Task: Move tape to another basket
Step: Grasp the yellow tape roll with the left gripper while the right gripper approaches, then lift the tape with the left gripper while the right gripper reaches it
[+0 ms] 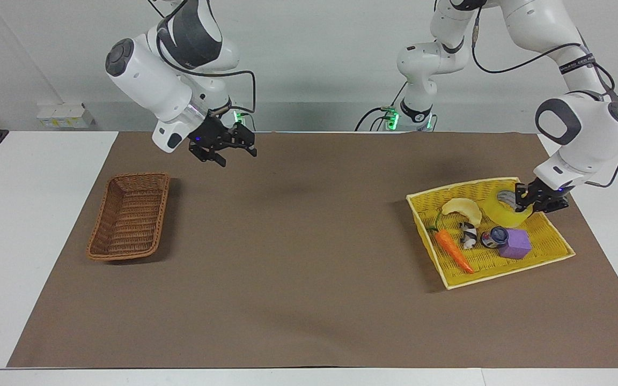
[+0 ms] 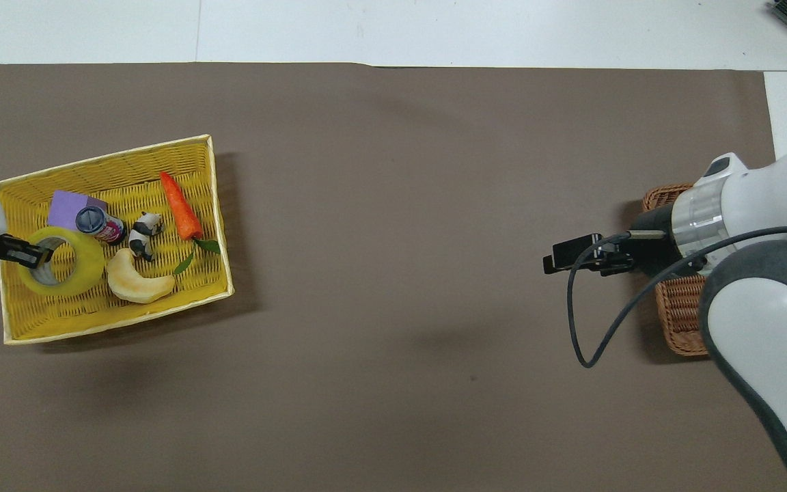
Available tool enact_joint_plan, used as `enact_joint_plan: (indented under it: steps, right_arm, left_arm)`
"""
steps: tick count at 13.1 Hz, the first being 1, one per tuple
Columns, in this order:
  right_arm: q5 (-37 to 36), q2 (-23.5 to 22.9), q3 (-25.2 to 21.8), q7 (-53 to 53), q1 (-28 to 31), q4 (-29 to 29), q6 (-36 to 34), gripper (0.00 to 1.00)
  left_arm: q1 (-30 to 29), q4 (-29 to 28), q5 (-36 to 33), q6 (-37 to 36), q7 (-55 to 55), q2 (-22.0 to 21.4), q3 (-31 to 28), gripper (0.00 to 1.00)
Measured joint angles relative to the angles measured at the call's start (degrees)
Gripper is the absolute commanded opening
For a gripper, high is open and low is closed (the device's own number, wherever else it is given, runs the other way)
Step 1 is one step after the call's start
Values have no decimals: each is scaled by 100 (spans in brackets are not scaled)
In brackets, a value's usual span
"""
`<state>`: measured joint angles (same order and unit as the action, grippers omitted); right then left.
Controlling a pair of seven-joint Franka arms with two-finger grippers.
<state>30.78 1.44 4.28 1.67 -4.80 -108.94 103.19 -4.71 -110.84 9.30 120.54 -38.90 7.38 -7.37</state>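
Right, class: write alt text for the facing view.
The left gripper holds the tape over the yellow tray, which holds a carrot and small items. The right gripper hangs over the mat near the basket.

Tape [image 1: 504, 210]: translucent yellow film, glossy, on a pale cardboard core. Basket [image 1: 129, 216]: brown woven wicker, rough, matt, at the left of the facing view. Tray [image 2: 59, 328]: yellow woven weave, ribbed, pale rim, at the left of the overhead view. Table cover [image 1: 298, 241]: brown paper-like sheet, smooth, matt. Arm shells [image 1: 148, 80]: white plastic, glossy. Carrot [image 1: 453, 250]: smooth orange, slight sheen. Block [image 1: 515, 244]: purple, matt.
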Motion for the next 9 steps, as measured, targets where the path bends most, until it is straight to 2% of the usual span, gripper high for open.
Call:
enact_joint_plan:
  steps: [3, 5, 9]
  right_arm:
    - [594, -191, 4, 0, -371, -72, 475, 100]
    - [927, -301, 11, 4, -755, -135, 943, 100]
    - [1682, -547, 19, 279, -1580, -247, 2113, 100]
  left_arm:
    - [5, 56, 101, -220, 767, -305, 402, 0]
    - [31, 56, 107, -219, 1463, -347, 795, 0]
    - [675, 38, 110, -24, 2894, -332, 1074, 0]
